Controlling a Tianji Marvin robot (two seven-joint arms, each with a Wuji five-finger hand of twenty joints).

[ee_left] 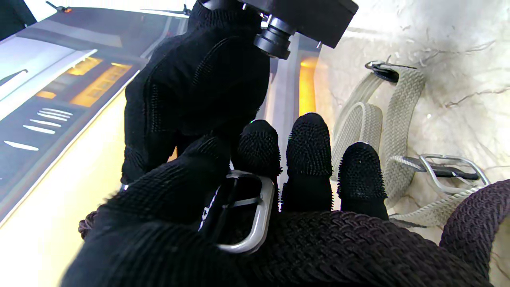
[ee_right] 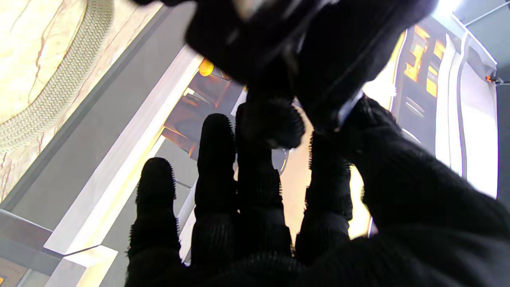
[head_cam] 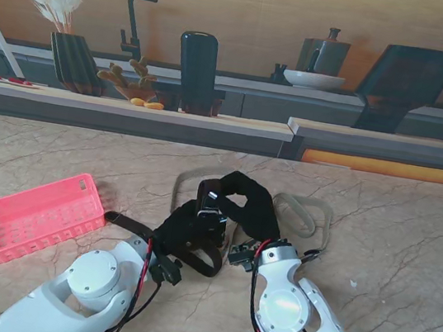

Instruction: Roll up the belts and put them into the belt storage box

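Observation:
A black braided belt (head_cam: 196, 254) with a silver buckle (ee_left: 247, 211) is held up over the middle of the table between my two black-gloved hands. My left hand (head_cam: 183, 229) is shut on it, thumb and fingers (ee_left: 308, 147) pinching the strap (ee_left: 358, 247) at the buckle. My right hand (head_cam: 255, 209) meets it from the right, its thumb pressed to the belt near the buckle and its other fingers (ee_right: 215, 159) stretched out. A beige woven belt (head_cam: 307, 216) lies loose on the marble just beyond the right hand. The pink slotted storage box (head_cam: 34, 217) sits at the left, apart from both hands.
The beige belt's metal buckle (ee_left: 450, 169) rests on the table beside its loops (ee_left: 398, 103). A counter ledge (head_cam: 130, 108) with a vase, a faucet and dark jars runs along the table's far edge. The marble table top (head_cam: 394, 242) stretches to the right.

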